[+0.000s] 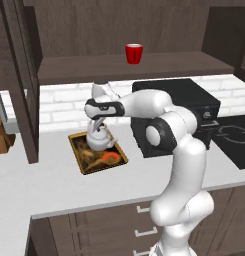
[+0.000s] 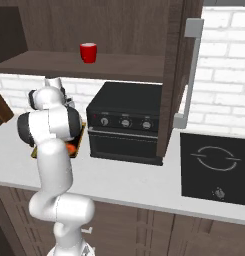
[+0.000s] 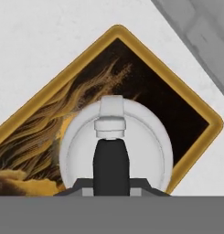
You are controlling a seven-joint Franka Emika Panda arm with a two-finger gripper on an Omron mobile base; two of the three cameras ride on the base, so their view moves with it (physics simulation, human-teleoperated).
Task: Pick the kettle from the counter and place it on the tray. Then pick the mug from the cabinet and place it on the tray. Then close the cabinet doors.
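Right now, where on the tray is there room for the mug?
Kettle fills the tray's back half, with the tool above it. The front part, by the orange patch, is bare. Counter in front is free too.

Kitchen, seemingly — oven [image 2: 126,122], hob [image 2: 216,167], counter [image 1: 69,187].

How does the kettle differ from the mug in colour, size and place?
The kettle is white-silver; the mug is bright red. The kettle looks larger and rounded; the mug is smaller and slightly tapered. The kettle sits over the tray; the mug stands on the cabinet shelf. Both are upright.
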